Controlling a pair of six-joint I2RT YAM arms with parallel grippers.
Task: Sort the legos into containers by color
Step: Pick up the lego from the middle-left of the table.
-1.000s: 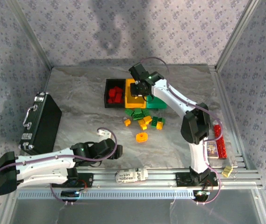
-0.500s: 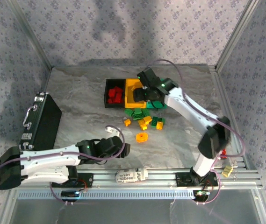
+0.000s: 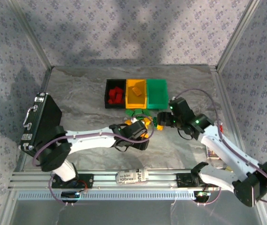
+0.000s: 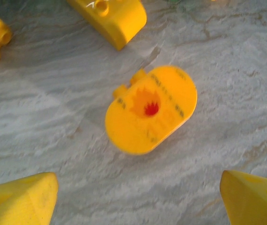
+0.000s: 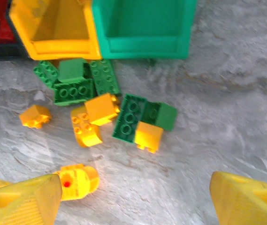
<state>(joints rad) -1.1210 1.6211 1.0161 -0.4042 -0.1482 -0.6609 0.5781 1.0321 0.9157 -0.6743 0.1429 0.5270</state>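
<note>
Left end effector (image 4: pixel 138 199) fingertips cropped | round orange piece (image 4: pixel 150 109) slightly blurred, apart

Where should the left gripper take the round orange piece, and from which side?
From straight above: the round orange piece lies flat, printed face up. Close across its shorter width, on the straighter long sides; the rounded ends would probably slip.

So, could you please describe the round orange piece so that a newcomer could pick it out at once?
Find the row of three bins at the table's back, with loose bricks scattered before it. At the pile's near edge lies the round orange piece: alone among blocky bricks, it has a rounded outline and a printed flame.
</note>
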